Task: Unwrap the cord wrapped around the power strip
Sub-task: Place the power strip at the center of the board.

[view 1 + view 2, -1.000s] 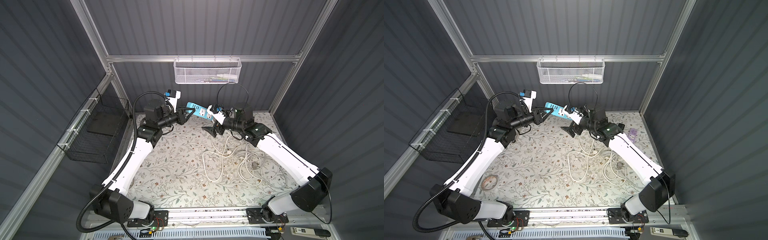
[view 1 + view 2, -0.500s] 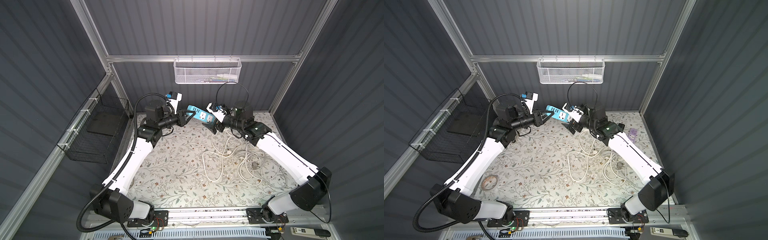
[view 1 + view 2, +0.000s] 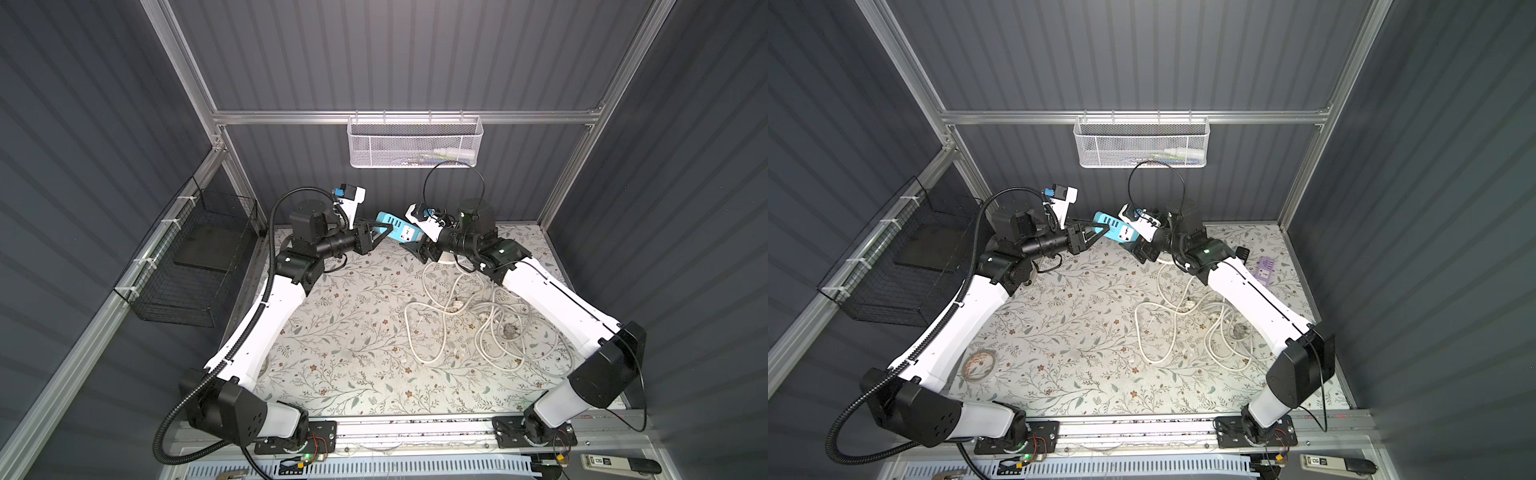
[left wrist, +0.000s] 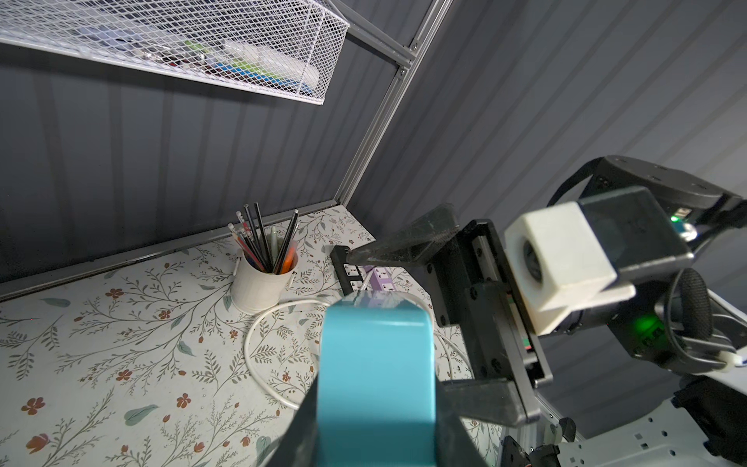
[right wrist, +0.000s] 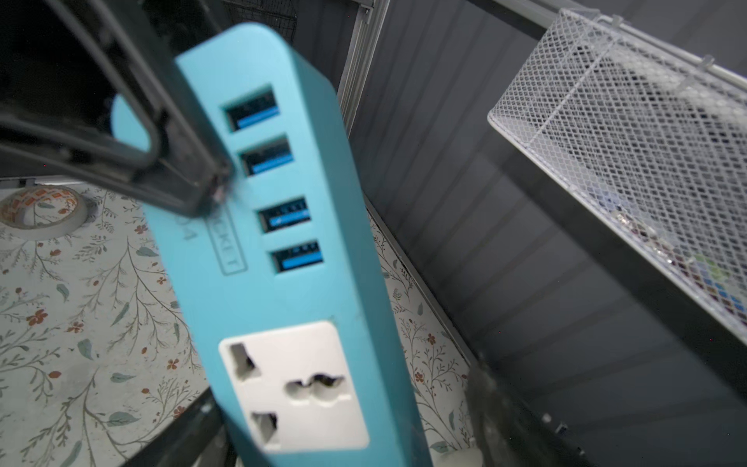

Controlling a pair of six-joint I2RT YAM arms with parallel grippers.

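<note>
Left pincer (image 3: 384, 232) clamps the bare power strip (image 3: 397, 226) aloft, right pincer (image 3: 415, 243) gapes around it; cord (image 3: 457, 316) lies loose on the worktop (image 3: 353, 332), apparently unwrapped.

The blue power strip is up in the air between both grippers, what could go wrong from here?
One: the left gripper pinches only one end of the power strip; the open right gripper straddles the other end, and a bump could twist it loose.
Two: the white cord lies in crossed loops and passes close to the pen cup; pulling might knot it or tip the cup.
</note>
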